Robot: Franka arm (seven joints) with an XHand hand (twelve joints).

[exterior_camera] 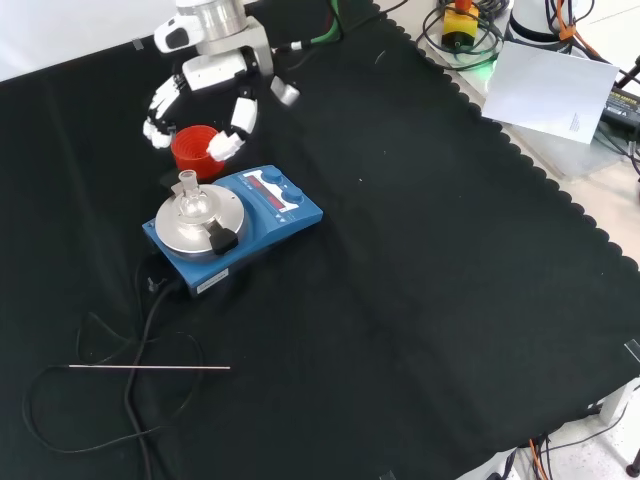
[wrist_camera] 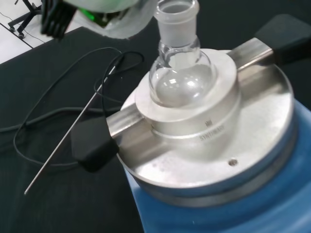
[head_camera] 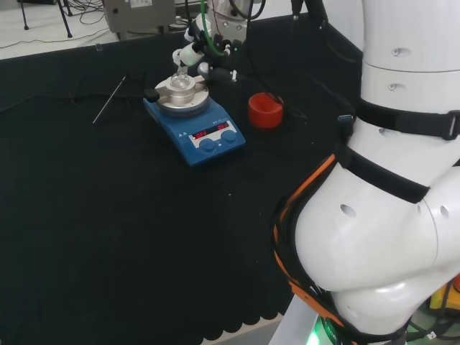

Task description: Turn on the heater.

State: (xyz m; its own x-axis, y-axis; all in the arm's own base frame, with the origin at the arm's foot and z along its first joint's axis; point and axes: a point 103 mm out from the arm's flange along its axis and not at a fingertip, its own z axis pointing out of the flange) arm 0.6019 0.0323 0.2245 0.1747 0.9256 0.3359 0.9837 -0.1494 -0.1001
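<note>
Robot hand (exterior_camera: pixel 205 95), fingers spread and holding nothing, is hovering just beyond the blue heater (exterior_camera: pixel 235 228), whose front knobs (head_camera: pixel 218 141) are sitting untouched.

Head cam sits behind and above the arm's base, looking over the white links across the counter (head_camera: pixel 108 237). Front cam faces back at it, high up, looking down. Both catch the blue heater (head_camera: pixel 194 122) and the red ring (exterior_camera: pixel 196 150). Wrist cam is super close, right on the flask (wrist_camera: pixel 181 73) atop the heater.
</note>
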